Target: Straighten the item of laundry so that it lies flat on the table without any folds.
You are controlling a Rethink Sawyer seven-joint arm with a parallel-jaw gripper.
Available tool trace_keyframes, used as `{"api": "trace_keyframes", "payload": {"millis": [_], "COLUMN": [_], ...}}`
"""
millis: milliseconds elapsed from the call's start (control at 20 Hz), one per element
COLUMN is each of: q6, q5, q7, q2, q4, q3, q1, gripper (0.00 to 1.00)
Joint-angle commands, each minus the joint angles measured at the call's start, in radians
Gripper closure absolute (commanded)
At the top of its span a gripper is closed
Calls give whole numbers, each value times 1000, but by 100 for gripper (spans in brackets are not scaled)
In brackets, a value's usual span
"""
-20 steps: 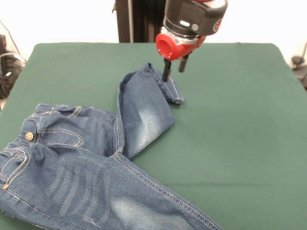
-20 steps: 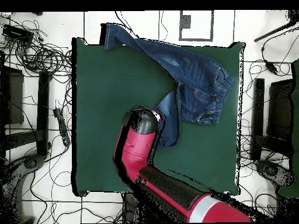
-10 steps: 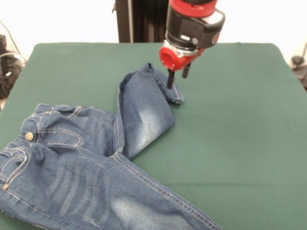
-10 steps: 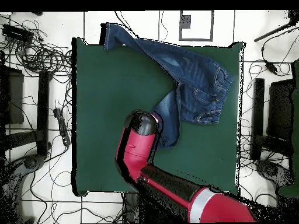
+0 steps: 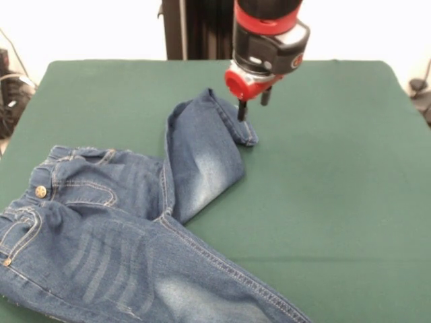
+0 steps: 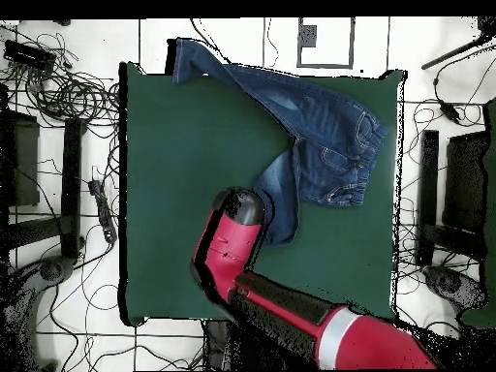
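At 12 o'clock on the table (image 5: 323, 202) | gripper (image 5: 253, 109) is hung, fingers apart, straddling the folded-back cuff | jeans (image 5: 135, 222) sprawled toward 8 o'clock | cuff grab looks lined up for unfolding

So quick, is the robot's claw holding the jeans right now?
Gripper: open, holding nothing, one tip at the folded leg's cuff of the jeans.

One camera sits low across the table (image 5: 323, 202), close in, facing the arm. Another looks straight down from high up, taking in the whole table (image 6: 174, 194) and floor.
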Motion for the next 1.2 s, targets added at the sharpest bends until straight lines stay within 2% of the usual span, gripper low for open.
{"api": "trace_keyframes", "payload": {"millis": [50, 350, 650, 950, 1200], "q6": [-9, -33, -14, 10, 2], "q5": [206, 218, -10, -121, -132], "q7": [-147, -167, -57, 14, 19], "q2": [-50, -57, 64, 137, 136], "q4": [97, 95, 35, -6, 3], "q3": [125, 118, -21, -87, -107], "q1": [-20, -20, 33, 66, 73], "gripper": [0, 0, 0, 0, 0]}}
